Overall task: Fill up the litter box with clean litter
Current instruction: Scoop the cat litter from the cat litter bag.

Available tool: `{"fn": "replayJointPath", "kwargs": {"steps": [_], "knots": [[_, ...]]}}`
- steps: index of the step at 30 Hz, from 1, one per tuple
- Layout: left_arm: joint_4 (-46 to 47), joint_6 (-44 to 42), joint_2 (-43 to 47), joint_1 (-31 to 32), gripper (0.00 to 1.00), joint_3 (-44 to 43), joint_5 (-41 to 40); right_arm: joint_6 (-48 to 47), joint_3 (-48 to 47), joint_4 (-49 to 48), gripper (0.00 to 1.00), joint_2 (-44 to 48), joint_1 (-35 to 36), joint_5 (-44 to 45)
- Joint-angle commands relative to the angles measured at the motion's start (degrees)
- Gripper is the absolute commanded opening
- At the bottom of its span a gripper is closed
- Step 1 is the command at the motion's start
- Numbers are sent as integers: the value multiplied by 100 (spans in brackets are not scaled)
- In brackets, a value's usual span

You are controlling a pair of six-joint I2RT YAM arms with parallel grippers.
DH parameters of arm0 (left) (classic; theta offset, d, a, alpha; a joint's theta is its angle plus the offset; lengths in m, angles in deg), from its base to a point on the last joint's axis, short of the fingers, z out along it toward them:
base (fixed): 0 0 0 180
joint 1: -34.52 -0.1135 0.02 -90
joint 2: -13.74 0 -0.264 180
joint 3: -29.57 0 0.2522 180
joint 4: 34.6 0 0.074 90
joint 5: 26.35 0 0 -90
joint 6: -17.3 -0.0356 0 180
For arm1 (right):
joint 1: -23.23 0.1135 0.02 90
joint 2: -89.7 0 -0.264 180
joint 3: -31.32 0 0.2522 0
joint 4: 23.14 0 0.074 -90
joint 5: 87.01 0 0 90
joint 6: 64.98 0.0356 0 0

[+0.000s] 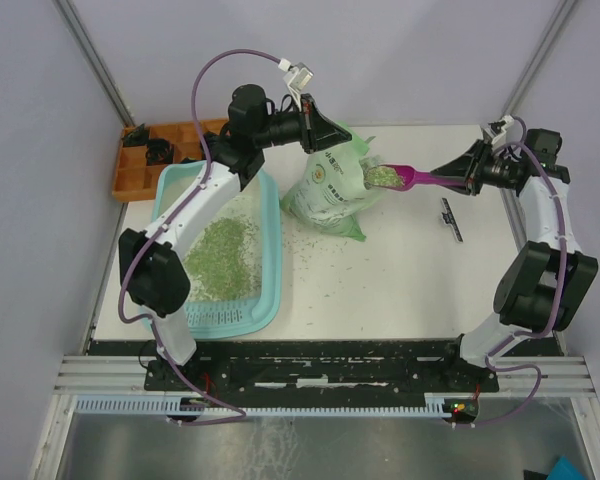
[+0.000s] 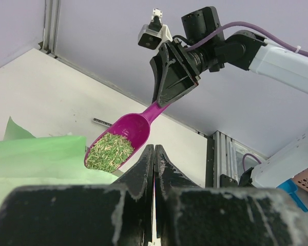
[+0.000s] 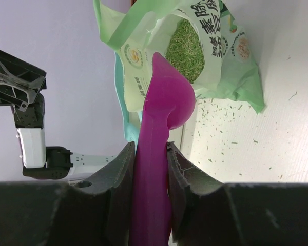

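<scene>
The teal litter box [image 1: 273,262] lies at the table's left with a patch of pale green litter [image 1: 218,255] on its floor. To its right slumps the green and white litter bag [image 1: 332,190], mouth open, with more litter [image 3: 187,46] inside. My left gripper [image 1: 327,137] sits at the bag's top edge, jaws shut [image 2: 154,148], and the bag's rim rises taut toward it. My right gripper [image 3: 151,148] is shut on the handle of a magenta scoop [image 1: 405,178]. The scoop's bowl hangs level at the bag's mouth, heaped with litter [image 2: 109,151].
An orange compartmented tray [image 1: 145,165] stands behind the litter box at the far left corner. A small black strip [image 1: 451,220] lies on the table under the right arm. Loose granules [image 1: 320,250] are scattered between bag and box. Frame posts border both back corners.
</scene>
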Motion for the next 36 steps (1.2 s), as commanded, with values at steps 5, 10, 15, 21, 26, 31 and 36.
{"fn": "replayJointPath", "kwargs": {"steps": [5, 10, 15, 21, 26, 31, 36], "knots": [[137, -260, 391, 7, 3, -143, 60, 156, -377, -192, 2, 204, -163, -357], [121, -313, 449, -8, 3, -136, 62, 503, -338, -504, 2, 216, -208, -389], [71, -364, 527, -10, 3, -92, 57, 938, -344, -840, 2, 260, -270, -451], [88, -369, 633, -8, 3, -79, 25, 1407, -349, -1235, 2, 335, -326, -591], [80, -456, 804, -10, 3, -48, -121, 1482, -342, -1249, 2, 447, -366, -648], [75, -560, 937, -8, 3, -1, -255, 1686, -349, -1395, 2, 633, -385, -699], [73, -633, 1099, -6, 3, 93, -383, 2117, -365, -1774, 2, 828, -387, -712]]}}
